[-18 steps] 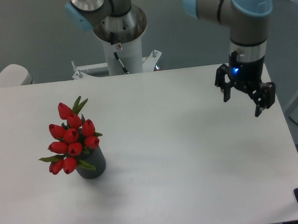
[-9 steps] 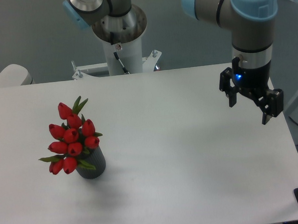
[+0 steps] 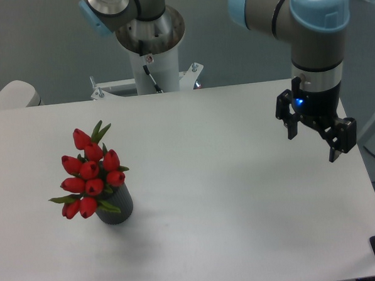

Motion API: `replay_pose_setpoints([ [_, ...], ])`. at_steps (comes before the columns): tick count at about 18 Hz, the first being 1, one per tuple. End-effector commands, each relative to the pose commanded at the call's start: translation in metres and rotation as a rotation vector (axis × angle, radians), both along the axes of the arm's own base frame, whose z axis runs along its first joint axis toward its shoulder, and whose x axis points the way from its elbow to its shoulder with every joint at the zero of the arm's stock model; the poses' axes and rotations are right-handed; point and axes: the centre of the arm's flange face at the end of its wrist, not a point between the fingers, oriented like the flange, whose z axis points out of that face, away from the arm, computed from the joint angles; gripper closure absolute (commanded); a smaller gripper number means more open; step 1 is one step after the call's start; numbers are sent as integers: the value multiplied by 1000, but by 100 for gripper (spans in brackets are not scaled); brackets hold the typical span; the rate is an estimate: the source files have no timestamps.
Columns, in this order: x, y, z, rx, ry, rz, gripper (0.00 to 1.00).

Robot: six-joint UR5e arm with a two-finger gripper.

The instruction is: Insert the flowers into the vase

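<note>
The gripper point(image 3: 314, 145) hangs in the right part of the frame above the white table point(image 3: 228, 195), its two black fingers spread apart with nothing between them, a blue light glowing on its body. The grey and blue arm point(image 3: 307, 21) rises from it toward the upper left. Well apart, in the lower left of the frame, the flowers point(image 3: 88, 174) stand in the vase point(image 3: 117, 207), red buds leaning left over its rim.
</note>
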Motion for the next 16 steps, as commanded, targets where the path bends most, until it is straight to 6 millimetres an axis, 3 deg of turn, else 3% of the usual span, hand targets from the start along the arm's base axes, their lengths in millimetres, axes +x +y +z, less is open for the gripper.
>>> replay_pose_setpoints([
  [16,-1,1,-3,-8,1,-9,0],
])
